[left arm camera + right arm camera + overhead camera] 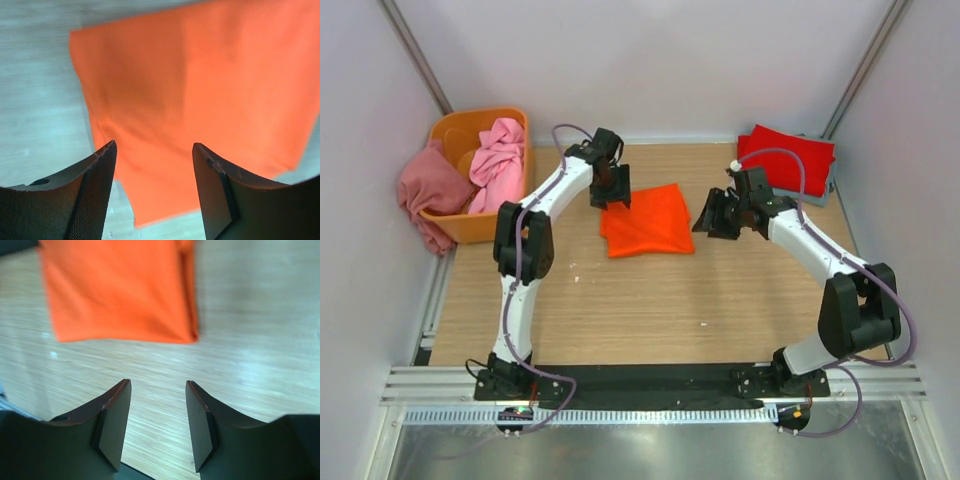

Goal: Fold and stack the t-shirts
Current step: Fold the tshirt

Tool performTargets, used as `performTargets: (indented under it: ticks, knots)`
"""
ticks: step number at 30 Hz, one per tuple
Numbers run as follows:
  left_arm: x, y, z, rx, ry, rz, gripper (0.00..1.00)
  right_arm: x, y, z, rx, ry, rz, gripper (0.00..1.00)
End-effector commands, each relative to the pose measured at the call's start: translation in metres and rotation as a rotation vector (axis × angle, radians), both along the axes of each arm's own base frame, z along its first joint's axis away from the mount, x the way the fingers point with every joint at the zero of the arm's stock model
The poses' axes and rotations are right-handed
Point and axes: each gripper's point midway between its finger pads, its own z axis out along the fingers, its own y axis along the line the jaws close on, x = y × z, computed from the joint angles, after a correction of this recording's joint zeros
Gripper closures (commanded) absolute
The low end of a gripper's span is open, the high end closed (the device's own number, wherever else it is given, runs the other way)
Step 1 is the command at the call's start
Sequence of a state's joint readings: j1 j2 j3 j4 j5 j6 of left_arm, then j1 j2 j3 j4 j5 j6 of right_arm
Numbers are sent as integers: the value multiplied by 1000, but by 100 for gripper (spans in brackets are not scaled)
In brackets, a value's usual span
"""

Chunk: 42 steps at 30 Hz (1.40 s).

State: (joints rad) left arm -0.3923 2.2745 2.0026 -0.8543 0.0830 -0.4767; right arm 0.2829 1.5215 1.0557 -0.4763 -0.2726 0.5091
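Observation:
A bright orange t-shirt [648,220] lies folded flat in the middle of the table, also filling the left wrist view [200,95] and the top of the right wrist view [117,290]. My left gripper [612,193] hovers open over its far left corner, nothing between the fingers [100,190]. To the shirt's right my right gripper [712,215] stands open above bare wood, apart from the cloth. A folded red t-shirt [786,157] rests on a grey-blue one [830,182] at the back right. Light pink [498,162] and dusty rose [430,190] t-shirts hang from the tub.
The orange plastic tub [480,225] stands at the back left corner. White walls close in the table on three sides. Bare wood [650,300] stretches from the orange shirt to the arm bases at the near edge.

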Motion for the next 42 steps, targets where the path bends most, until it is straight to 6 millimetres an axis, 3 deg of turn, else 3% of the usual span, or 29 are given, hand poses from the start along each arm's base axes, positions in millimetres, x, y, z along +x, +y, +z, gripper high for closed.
performTargets:
  ticks: [1,4,5,7,8,9,10,11,12,13,14,15,17,18,22,25,27,28,29,32,35,36,37,39,40,42]
  knots:
    - [-20,-10,88,20,-140,-47,36,23,12,61,67,-161,44,46]
    - [-40,-18,98,-25,-161,-36,36,46,29,74,127,-208,85,46]
    - [-54,-15,82,-20,-120,-34,36,57,39,73,157,-199,115,46]
    - [-61,-23,86,-75,-148,-24,37,73,53,76,204,-223,159,46]
    - [-72,-20,66,-67,-109,-26,38,85,63,88,240,-246,193,46]
    - [-76,-23,61,-82,-102,-28,38,97,69,67,251,-206,209,46]
    - [-75,-27,57,-106,-110,-24,39,107,76,61,266,-207,228,47]
    - [-82,-27,44,-108,-80,-30,40,123,82,70,278,-241,251,47]
    - [-82,-28,39,-118,-77,-33,40,132,88,38,281,-177,270,48]
    - [-79,-33,33,-131,-82,-36,41,139,89,29,279,-160,278,49]
    - [-81,-34,26,-138,-67,-38,41,152,92,37,283,-188,290,50]
    - [-81,-36,21,-145,-61,-41,41,160,90,8,264,-141,280,50]
    - [-77,-39,8,-152,-60,-33,42,173,91,-1,269,-144,279,50]
    - [-76,-39,4,-151,-56,-31,42,176,88,-19,257,-116,269,50]
    - [-83,-32,-18,-116,-18,-15,44,181,75,-48,224,-87,241,50]
    - [-110,-16,-46,-76,29,-4,45,176,60,-80,177,-31,197,50]
    - [-121,-5,-49,-48,19,8,45,161,50,-103,138,29,166,50]
    - [-134,10,-64,0,37,24,45,159,46,-110,132,28,146,50]
    - [-141,17,-68,20,43,31,45,142,40,-124,115,72,126,50]
    - [-159,39,-73,85,45,59,46,121,31,-138,121,128,74,51]
    - [-166,47,-56,116,25,75,46,124,34,-109,144,71,81,51]
    - [-166,47,-48,117,15,75,46,128,38,-89,161,37,96,49]
    - [-162,46,-29,108,-10,75,44,126,41,-79,171,36,113,47]
    - [-161,48,-9,122,-21,62,40,132,48,-36,194,-23,144,42]
    - [-147,41,18,96,-76,59,39,133,50,-21,205,-44,155,41]
    - [-140,41,42,106,-105,33,38,136,55,11,239,-93,178,38]
